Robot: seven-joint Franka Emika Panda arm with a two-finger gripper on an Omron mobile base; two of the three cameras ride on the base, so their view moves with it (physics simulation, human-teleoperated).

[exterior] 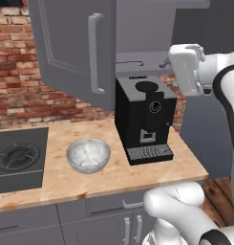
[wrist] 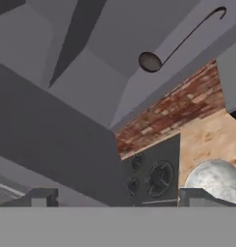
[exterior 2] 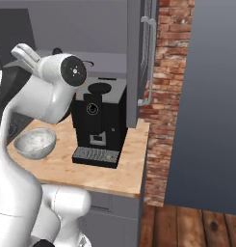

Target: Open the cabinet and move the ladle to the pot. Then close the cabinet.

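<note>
The cabinet [exterior: 137, 28] hangs above the counter and stands open. Its left door [exterior: 66, 43], with a long silver handle [exterior: 95, 52], is swung out towards me. Inside, the dark thin ladle [wrist: 150, 61] lies on the cabinet floor; it also shows as ladle [exterior 2: 87, 62]. The pot [exterior: 88, 154], silvery and bowl-shaped, sits on the counter below the open door, and part of the pot [wrist: 216, 179] shows by the hand. My gripper [wrist: 118, 198] is open and empty, in front of the cabinet opening and well apart from the ladle.
A black coffee machine [exterior: 144, 119] stands on the wooden counter [exterior: 104, 184] right under the cabinet. A stove top [exterior: 18, 158] lies at the left. The counter ends at the right, where a tall grey panel [exterior 2: 211, 96] rises beside a brick wall [exterior 2: 163, 120].
</note>
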